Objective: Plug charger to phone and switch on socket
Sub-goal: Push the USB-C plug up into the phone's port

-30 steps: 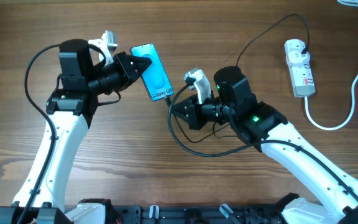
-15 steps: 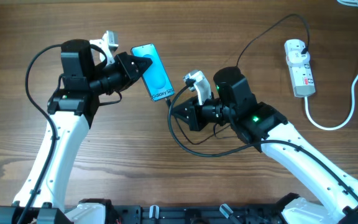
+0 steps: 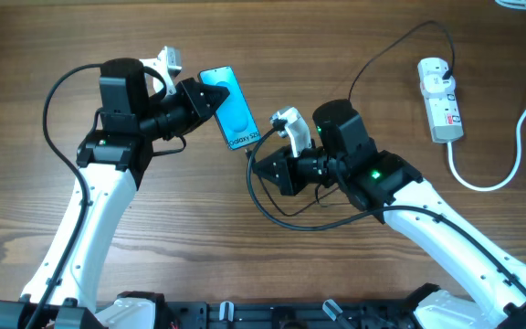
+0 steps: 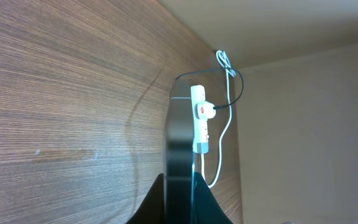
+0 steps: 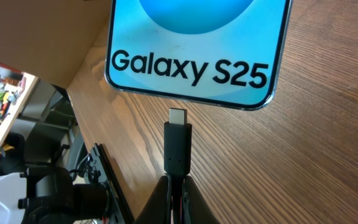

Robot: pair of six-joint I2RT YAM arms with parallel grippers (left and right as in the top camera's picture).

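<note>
My left gripper (image 3: 206, 98) is shut on the phone (image 3: 230, 111), a turquoise-screened Galaxy S25 held off the table; in the left wrist view I see it edge-on (image 4: 180, 149) between the fingers (image 4: 179, 186). My right gripper (image 3: 261, 164) is shut on the charger's dark connector (image 5: 178, 146), whose metal tip sits just below the phone's bottom edge (image 5: 197, 56), a small gap apart. The black cable (image 3: 281, 206) loops under my right arm and runs up to its black plug in the white socket (image 3: 439, 99) at the far right.
The socket's thick white cord (image 3: 496, 146) curves along the table's right side. The socket also shows small in the left wrist view (image 4: 200, 121). Bare wood table lies around both arms.
My left gripper has shifted the phone slightly right, toward the connector. My right gripper has barely moved.
</note>
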